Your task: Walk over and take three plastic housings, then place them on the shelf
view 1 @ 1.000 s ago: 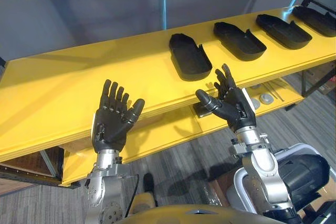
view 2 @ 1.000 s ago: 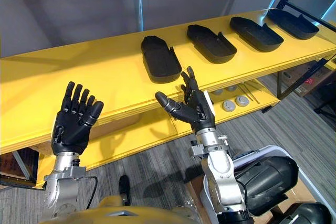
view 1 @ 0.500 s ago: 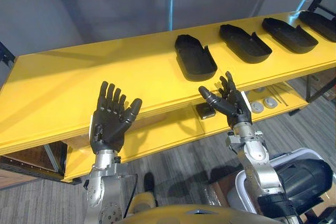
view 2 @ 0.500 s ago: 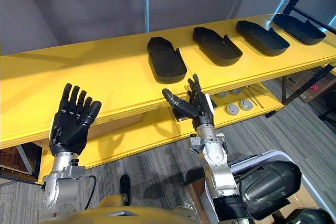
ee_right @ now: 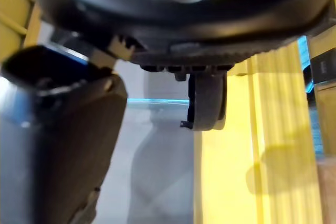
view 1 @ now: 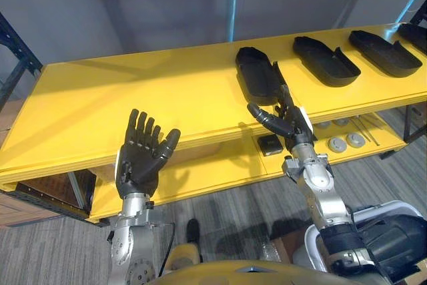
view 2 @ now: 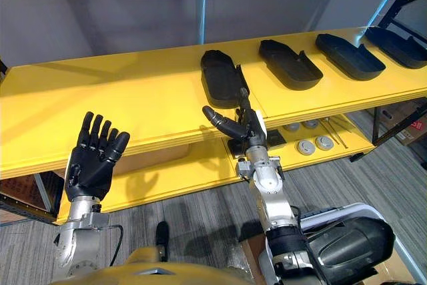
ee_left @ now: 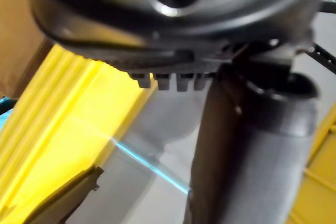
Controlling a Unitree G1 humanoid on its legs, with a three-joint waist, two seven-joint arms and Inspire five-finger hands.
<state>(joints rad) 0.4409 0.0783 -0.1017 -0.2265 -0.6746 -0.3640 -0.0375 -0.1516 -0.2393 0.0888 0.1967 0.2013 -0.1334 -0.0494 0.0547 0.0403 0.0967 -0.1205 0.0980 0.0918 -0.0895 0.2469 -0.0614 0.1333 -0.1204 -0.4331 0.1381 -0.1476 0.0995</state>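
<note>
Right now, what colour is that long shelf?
Bright yellow shelf; clearest in the right eye view.

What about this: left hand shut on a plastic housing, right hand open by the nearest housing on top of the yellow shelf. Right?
No. The left hand holds nothing: the left eye view shows it open, raised, fingers straight. The right hand is open by the nearest plastic housing on top of the yellow shelf, as said.

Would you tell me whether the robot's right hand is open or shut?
Open: the right hand has straight fingers and holds nothing.
</note>
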